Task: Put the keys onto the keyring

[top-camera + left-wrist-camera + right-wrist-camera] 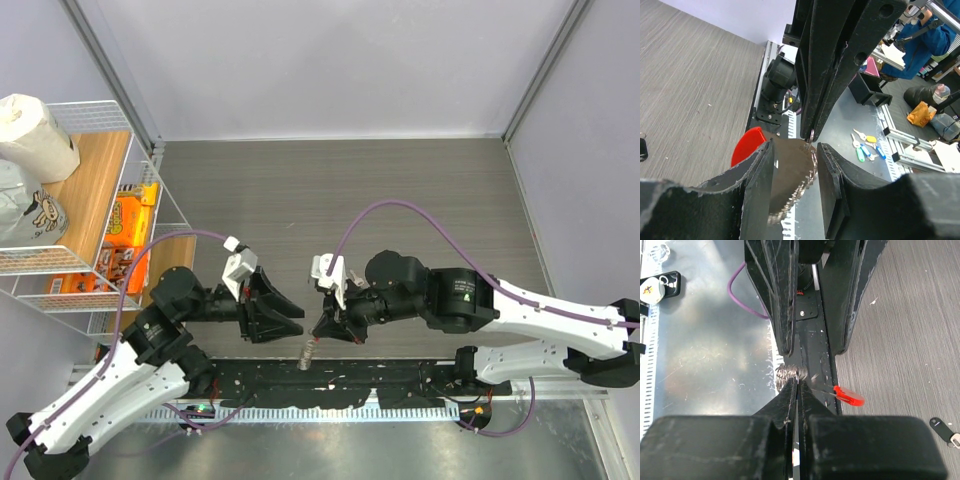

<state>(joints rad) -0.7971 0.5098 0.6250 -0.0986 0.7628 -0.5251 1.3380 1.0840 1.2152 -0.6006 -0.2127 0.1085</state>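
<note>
Right wrist view shows the keyring (pixel 790 373), a blurred silvery coil with a red-headed key (pixel 849 396) sticking out to one side. It is held in the air over the near edge of the table (pixel 900 315), pinched at the top by the fully closed jaws of the right gripper (pixel 797 386). Another key (pixel 939 424), tiny and black-headed, lies flat on the table well apart from the ring, with nothing touching it.

The left gripper (pixel 792 150) faces the ring with its jaws parted. The coil hangs just beyond their tips, and contact cannot be made out.

The step in hand looks like steadying the ring with a second grip. It would likely go best if the left jaws close slowly on the metal coil rather than on the red-headed key. The right grip should stay firm so the ring does not swing or drop. The other key would then need a separate, very precise pick.

From the top camera, both arms reach inward from their bases. Their grippers are held high and their fingers point at each other, almost tip to tip.
</note>
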